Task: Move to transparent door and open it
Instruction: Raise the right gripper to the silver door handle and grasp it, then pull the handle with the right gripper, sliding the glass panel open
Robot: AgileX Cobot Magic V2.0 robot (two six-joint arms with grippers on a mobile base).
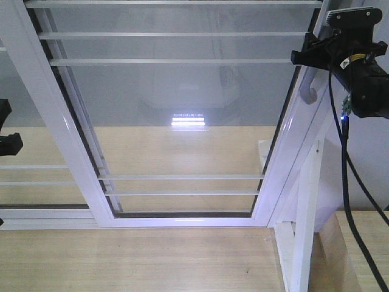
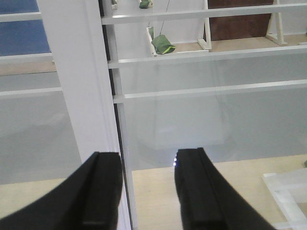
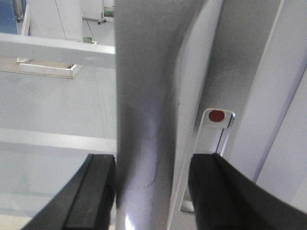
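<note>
Right gripper [image 3: 152, 160] is raised to the handle [image 3: 146, 86]; the bar is straddled between its fingers, clamping can't be told. Left gripper [image 2: 147, 158] is held released, door [image 1: 182, 115] glass straight ahead.

Pale wood-plank floor [image 1: 134, 261] spans the front view's bottom; a striped white light glare [image 1: 188, 120] glows at centre. A flat blue surface [image 2: 19, 24] shows upper left in the left-wrist view.

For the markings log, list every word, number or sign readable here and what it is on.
No text is readable.
Yellow sticker on the right arm: too small to read.
Red dot on the transparent door's lock plate: plain mark, no letters.
</note>
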